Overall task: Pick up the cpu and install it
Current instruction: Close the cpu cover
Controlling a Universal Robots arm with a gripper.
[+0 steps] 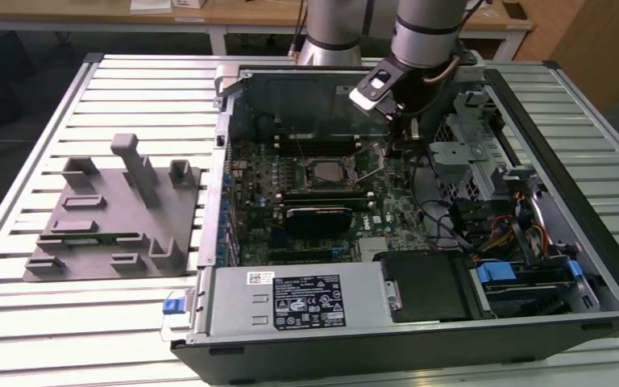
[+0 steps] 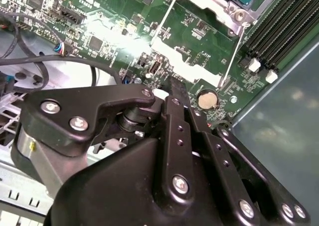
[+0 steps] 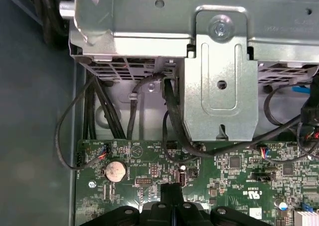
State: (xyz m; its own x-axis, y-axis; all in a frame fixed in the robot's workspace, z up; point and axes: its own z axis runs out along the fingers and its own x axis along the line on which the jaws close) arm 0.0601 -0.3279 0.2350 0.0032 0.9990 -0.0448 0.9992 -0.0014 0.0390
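the cpu point(image 1: 326, 171) seems to be lying flat inside the dark socket frame point(image 1: 326, 160), a little above the middle of the exterior view, though its pale top is hard to make out there. the socket is sitting on the green motherboard point(image 1: 277, 201), and a thin metal lever point(image 2: 233, 49) is slanting across the board beside it. the end effector point(image 1: 398, 139) is hanging low over the motherboard, just to the exterior view's right of the socket and apart from the cpu. in both wrist views its fingers point(image 3: 165, 196) are pressing together with only a thin seam between them, gripping nothing. a coin battery point(image 3: 115, 171) is sitting on the board near the fingertips. the open computer case point(image 1: 567, 161) is lying on the slatted bench point(image 1: 30, 322), and a grey tray point(image 1: 110, 218) is resting at the exterior view's left, well apart from the cpu.
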